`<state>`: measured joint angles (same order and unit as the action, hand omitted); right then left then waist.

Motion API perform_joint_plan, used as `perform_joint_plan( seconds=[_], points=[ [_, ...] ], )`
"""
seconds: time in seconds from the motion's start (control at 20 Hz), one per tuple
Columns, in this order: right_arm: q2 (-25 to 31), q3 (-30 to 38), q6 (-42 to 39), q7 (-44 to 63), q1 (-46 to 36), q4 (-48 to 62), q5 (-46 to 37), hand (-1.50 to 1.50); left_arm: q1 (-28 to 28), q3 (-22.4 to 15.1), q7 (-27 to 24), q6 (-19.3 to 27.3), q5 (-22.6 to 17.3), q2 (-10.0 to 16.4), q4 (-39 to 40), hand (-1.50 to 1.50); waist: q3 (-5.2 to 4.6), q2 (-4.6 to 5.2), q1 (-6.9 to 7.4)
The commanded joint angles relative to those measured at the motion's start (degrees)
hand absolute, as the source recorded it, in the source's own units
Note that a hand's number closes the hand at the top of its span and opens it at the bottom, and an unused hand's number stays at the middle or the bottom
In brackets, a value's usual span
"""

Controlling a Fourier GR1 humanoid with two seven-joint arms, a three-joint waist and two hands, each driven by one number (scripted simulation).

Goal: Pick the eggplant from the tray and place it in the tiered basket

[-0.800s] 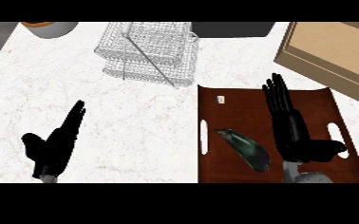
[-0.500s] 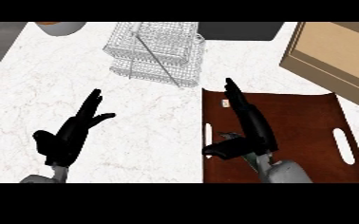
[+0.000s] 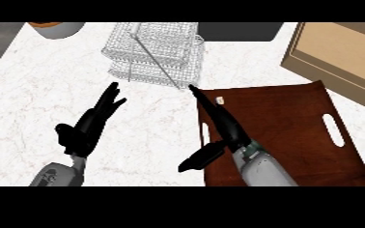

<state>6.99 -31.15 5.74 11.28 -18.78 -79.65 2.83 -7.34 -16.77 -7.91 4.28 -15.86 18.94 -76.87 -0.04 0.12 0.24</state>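
Perhaps eggplant beneath right hand (image 3: 227, 125)

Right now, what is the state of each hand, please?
Left hand: open, fingers straight, holding nothing.
Right hand: open, fingers straight, holding nothing that shows.

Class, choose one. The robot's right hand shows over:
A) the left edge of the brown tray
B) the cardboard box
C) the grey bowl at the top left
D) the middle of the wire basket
A: the right hand, fingers straight, lies along the left edge of the brown tray, pointing toward the wire basket.
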Motion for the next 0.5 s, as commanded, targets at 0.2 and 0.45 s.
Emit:
perform_joint_plan(
  seconds=[0.2,0.45],
  points=[
    [12.4,-2.7,-11.5,19.9,-17.0,-8.3,-8.1,-1.5,-0.9,0.6,0.2,0.2,0.8,-0.4,0.7,0.0,-0.25,-0.78,-0.51],
    [20.0,-10.9,-29.9,30.5,-25.0,-9.8,-9.1,-1.5,-1.5,-0.1,1.2,-0.2,0.7,-0.9,0.5,0.0,-0.44,-1.03,-0.45]
  ],
)
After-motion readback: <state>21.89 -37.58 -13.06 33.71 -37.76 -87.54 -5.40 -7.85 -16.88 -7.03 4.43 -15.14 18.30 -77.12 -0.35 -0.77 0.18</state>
